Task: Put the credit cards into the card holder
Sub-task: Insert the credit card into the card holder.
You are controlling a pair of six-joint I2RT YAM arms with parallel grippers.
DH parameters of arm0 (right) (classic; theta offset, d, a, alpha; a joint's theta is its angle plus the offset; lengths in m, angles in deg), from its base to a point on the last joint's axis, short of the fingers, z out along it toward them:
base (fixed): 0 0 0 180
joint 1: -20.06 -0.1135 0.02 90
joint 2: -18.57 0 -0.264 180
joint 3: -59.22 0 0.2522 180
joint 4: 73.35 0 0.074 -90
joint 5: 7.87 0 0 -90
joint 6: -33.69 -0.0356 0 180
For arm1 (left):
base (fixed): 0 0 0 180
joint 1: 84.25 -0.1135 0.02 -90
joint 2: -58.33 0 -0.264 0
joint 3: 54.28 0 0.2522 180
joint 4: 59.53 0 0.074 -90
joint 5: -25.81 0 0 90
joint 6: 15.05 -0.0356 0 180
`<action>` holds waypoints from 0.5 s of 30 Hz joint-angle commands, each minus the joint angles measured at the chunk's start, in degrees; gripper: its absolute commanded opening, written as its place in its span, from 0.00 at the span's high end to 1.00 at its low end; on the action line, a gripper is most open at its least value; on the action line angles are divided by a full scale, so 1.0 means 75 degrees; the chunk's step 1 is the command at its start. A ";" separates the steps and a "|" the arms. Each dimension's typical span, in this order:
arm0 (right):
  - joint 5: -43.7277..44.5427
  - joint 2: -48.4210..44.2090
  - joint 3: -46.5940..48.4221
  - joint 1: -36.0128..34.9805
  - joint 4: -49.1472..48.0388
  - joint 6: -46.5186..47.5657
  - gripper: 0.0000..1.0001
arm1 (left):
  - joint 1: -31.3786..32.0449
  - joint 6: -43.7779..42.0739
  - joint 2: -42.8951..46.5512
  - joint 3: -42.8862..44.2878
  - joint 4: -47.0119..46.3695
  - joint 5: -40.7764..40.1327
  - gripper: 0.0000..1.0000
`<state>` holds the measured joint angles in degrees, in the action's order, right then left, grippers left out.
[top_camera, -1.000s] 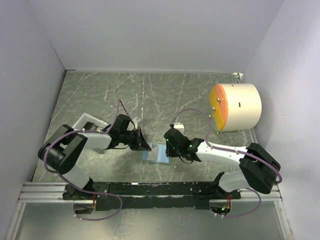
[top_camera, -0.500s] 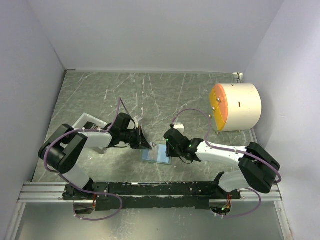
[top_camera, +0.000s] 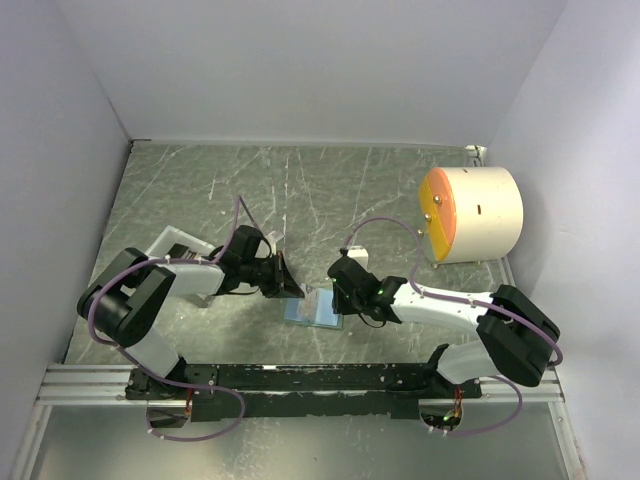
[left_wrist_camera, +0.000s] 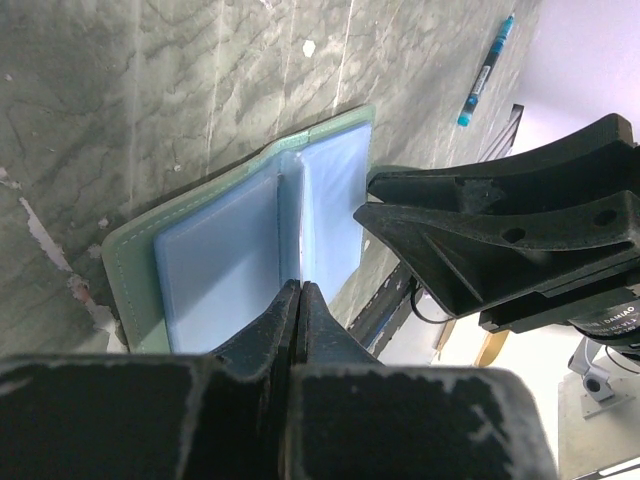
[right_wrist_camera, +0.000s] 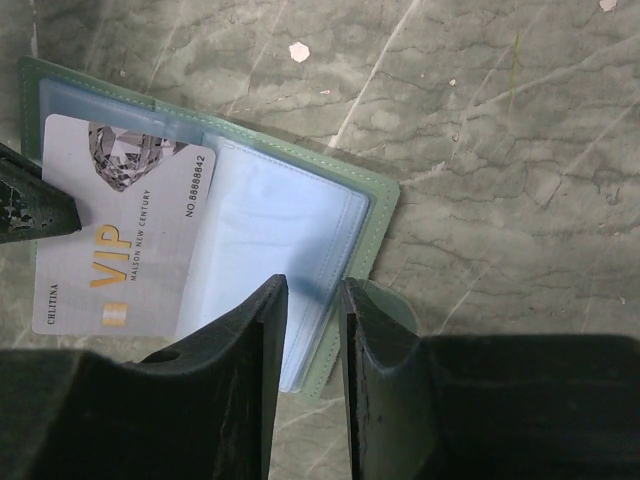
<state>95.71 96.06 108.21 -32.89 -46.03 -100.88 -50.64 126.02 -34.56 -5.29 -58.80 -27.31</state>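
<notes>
The card holder (top_camera: 318, 312) lies open on the table, sage-green at the rim and light blue inside (left_wrist_camera: 220, 260). A pale grey credit card (right_wrist_camera: 120, 240) marked VIP lies over its left half. My left gripper (top_camera: 292, 289) is shut on that card's left edge, and its fingertip (right_wrist_camera: 25, 212) shows dark there. In the left wrist view the left gripper (left_wrist_camera: 300, 288) has its jaws pressed together above the fold. My right gripper (right_wrist_camera: 312, 290) stands over the holder's (right_wrist_camera: 290, 220) near right corner, jaws a little apart. A raised blue pocket leaf shows in the gap. No other cards are in view.
A white drum (top_camera: 470, 213) with an orange face stands at the right. A shallow white tray (top_camera: 170, 243) sits behind the left arm. A teal pen (left_wrist_camera: 487, 70) lies past the holder. The metal rail (top_camera: 300, 380) runs along the near edge, and walls close in on three sides.
The left gripper has edged slightly toward the card holder. The right gripper and the holder stay where they were.
</notes>
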 commanded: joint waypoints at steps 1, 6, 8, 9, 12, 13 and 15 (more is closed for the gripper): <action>0.0193 -0.0037 -0.0049 0.0005 -0.0027 -0.0021 0.72 | 0.0085 -0.0042 0.0055 0.0209 0.0004 0.0114 0.93; 0.0239 -0.0055 0.0032 0.0005 0.0020 0.0012 0.72 | 0.0119 0.0067 -0.0213 0.0085 -0.0336 0.0285 0.93; 0.0241 -0.0035 0.0047 0.0004 0.0031 0.0022 0.72 | 0.0141 0.0130 -0.0287 0.0014 -0.0508 0.0335 0.93; 0.0235 -0.0016 0.0055 0.0005 0.0031 0.0025 0.72 | 0.0149 0.0153 -0.0317 -0.0013 -0.0590 0.0363 0.93; 0.0206 0.0024 0.0067 -0.0001 0.0011 0.0026 0.72 | 0.0169 0.0169 -0.0369 -0.0037 -0.0675 0.0370 0.93; 0.0205 0.0032 0.0072 -0.0004 0.0008 0.0034 0.72 | 0.0168 0.0158 -0.0390 -0.0033 -0.0676 0.0357 0.93; 0.0213 0.0055 0.0101 0.0001 0.0014 0.0048 0.72 | 0.0172 0.0131 -0.0427 -0.0012 -0.0648 0.0346 0.93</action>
<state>96.04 96.08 108.21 -32.89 -46.01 -100.84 -49.90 126.87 -36.83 -5.31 -61.16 -26.37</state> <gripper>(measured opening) 0.280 0.075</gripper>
